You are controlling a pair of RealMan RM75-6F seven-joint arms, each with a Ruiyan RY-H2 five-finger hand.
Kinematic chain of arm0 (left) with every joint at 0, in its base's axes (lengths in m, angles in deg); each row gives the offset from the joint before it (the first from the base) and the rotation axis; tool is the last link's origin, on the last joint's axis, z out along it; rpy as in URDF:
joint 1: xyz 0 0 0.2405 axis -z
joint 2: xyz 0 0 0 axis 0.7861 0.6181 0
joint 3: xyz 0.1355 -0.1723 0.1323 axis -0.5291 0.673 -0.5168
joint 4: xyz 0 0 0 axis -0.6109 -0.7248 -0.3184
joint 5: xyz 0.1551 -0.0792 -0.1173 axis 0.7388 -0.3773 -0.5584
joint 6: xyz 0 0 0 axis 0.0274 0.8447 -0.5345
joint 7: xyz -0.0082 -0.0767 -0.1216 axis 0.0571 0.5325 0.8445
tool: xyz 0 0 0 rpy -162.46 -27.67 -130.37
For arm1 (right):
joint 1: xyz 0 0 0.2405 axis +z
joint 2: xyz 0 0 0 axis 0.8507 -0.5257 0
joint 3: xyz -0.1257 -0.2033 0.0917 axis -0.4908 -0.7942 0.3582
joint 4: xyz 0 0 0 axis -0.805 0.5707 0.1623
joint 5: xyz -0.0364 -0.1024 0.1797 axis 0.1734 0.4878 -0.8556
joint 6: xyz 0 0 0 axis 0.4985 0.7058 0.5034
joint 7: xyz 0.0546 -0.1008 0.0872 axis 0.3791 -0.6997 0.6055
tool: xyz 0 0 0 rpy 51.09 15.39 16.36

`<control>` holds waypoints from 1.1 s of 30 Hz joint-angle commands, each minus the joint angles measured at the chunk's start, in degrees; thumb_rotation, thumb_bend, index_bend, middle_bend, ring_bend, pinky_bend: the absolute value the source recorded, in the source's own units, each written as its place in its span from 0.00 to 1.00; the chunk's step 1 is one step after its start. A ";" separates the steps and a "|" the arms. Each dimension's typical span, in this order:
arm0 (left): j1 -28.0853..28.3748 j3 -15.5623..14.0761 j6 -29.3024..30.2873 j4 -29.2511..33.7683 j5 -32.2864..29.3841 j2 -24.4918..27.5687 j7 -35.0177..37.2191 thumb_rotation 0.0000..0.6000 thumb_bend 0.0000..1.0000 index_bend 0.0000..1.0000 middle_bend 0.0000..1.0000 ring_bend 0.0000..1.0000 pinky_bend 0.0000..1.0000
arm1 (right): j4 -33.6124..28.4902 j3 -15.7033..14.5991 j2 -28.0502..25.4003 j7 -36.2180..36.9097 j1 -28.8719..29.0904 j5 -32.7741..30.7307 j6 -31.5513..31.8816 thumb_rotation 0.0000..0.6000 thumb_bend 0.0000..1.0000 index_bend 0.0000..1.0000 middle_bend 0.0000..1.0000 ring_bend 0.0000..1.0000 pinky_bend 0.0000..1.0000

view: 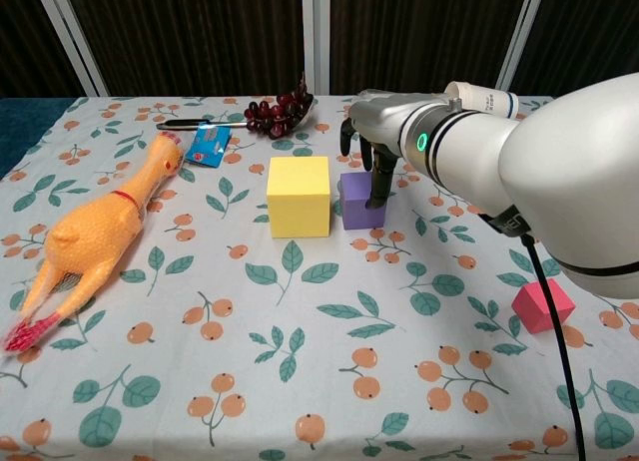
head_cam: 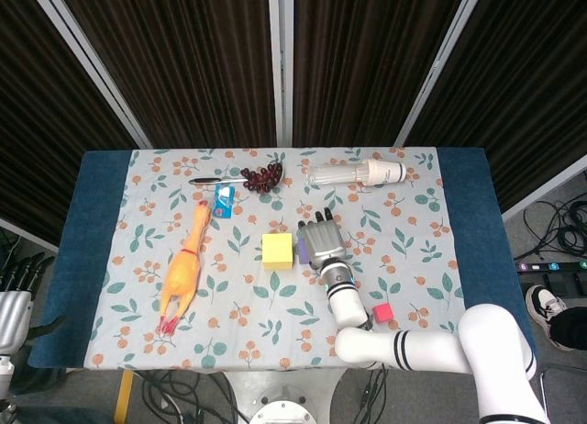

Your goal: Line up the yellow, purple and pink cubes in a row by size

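Smaller cube [view: 357, 201] just right of larger cube [view: 299, 196]

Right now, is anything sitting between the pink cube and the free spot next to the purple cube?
Nothing visible does. The pink cube sits alone near the table's front right, and only bare patterned cloth lies between it and the purple cube, which the right hand holds beside the yellow cube.
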 commanded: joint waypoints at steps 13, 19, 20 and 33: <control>0.07 0.18 0.11 0.68 0.03 0.25 -0.74 1.00 0.02 0.16 0.19 0.10 0.12 | -8.18 -0.03 -13.52 9.33 -6.26 7.94 -2.79 1.00 0.05 0.09 0.14 0.00 0.00; -0.06 0.20 0.37 2.51 -0.08 0.80 -2.38 1.00 0.02 0.16 0.19 0.10 0.12 | -0.76 -0.80 -11.85 10.60 -5.16 7.01 -7.72 1.00 0.00 0.08 0.12 0.00 0.00; -0.12 0.18 0.37 2.76 -0.20 0.92 -2.58 1.00 0.02 0.16 0.19 0.10 0.12 | 0.58 -0.93 -11.23 10.71 -4.87 6.78 -8.51 1.00 0.00 0.08 0.12 0.00 0.00; -0.38 0.18 -0.08 4.24 -1.12 1.74 -3.82 1.00 0.02 0.16 0.19 0.10 0.12 | 14.52 -1.02 -3.14 15.05 -2.38 6.16 -16.77 1.00 0.00 0.08 0.07 0.00 0.00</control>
